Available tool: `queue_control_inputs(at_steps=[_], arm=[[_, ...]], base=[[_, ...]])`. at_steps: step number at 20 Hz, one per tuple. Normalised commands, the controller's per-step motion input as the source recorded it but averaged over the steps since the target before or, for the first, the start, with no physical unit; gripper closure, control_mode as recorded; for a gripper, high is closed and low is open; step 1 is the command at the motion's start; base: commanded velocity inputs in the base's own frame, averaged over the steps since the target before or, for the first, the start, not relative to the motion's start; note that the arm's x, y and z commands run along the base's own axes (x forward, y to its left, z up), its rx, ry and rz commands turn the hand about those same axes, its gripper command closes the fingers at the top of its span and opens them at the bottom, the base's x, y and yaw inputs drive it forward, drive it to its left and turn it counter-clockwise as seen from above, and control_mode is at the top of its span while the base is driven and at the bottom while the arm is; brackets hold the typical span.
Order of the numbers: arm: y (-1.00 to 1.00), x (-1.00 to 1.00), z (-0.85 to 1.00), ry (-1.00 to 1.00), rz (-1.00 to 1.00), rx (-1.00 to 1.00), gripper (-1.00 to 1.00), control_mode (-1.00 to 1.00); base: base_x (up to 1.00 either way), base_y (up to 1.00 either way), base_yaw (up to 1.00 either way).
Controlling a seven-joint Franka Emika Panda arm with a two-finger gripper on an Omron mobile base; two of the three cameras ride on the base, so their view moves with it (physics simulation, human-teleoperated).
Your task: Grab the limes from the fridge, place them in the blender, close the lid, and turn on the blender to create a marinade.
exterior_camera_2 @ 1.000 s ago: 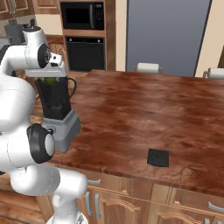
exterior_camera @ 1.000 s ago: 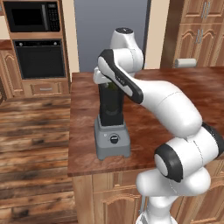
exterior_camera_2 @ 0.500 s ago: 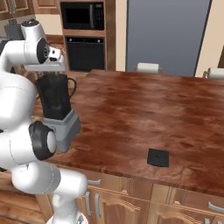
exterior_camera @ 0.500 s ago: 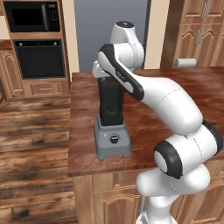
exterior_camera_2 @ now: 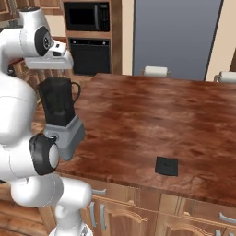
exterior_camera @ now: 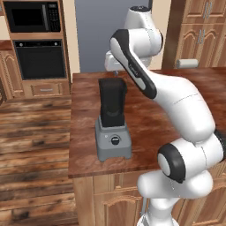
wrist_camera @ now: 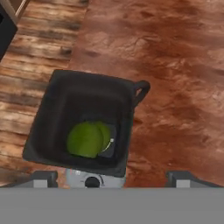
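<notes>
The blender (exterior_camera: 113,132) stands on the island counter with its dark jar (exterior_camera: 111,99) uncovered. In the hand view two green limes (wrist_camera: 87,139) lie side by side at the bottom of the jar (wrist_camera: 52,131). My gripper (wrist_camera: 113,178) hovers straight above the jar mouth, open, with its fingertips (wrist_camera: 43,178) wide apart and nothing between them. The hand (exterior_camera: 113,65) hangs a little above the jar's rim. The black lid (exterior_camera_2: 166,166) lies flat on the counter, far to the right of the blender (exterior_camera_2: 62,120). Behind the island, the grey fridge (exterior_camera_2: 177,37) shows a shut door.
A black wall oven (exterior_camera: 39,59) and microwave (exterior_camera: 33,15) stand at the back left. Two white stool backs show behind the counter's far edge. The counter's left edge (exterior_camera: 73,128) drops to wooden floor close beside the blender.
My hand has risen from the jar's mouth to a little above it. The fingers have spread wider.
</notes>
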Motion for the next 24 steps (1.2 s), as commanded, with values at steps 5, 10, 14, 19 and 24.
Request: queue_control_inputs(at_steps=[5,10,14,19,24], arm=[[-1.0,-1.0,-0.39,-0.1,0.0,0.0,-1.0,-1.0],[-1.0,-1.0,-0.47,-0.02,-0.01,0.0,-1.0,-1.0],[-1.0,-0.87,-0.47,0.02,-0.02,-0.05,-1.0,-1.0],[-1.0,-0.27,-0.49,0.11,0.0,-0.11,-1.0,-1.0],[-1.0,0.13,-0.5,0.19,0.0,-0.13,-1.0,-1.0]], base=[[0.0,0.0,0.0],[0.0,0.0,0.0],[0.0,0.0,0.0],[0.0,0.0,0.0],[0.0,0.0,0.0]])
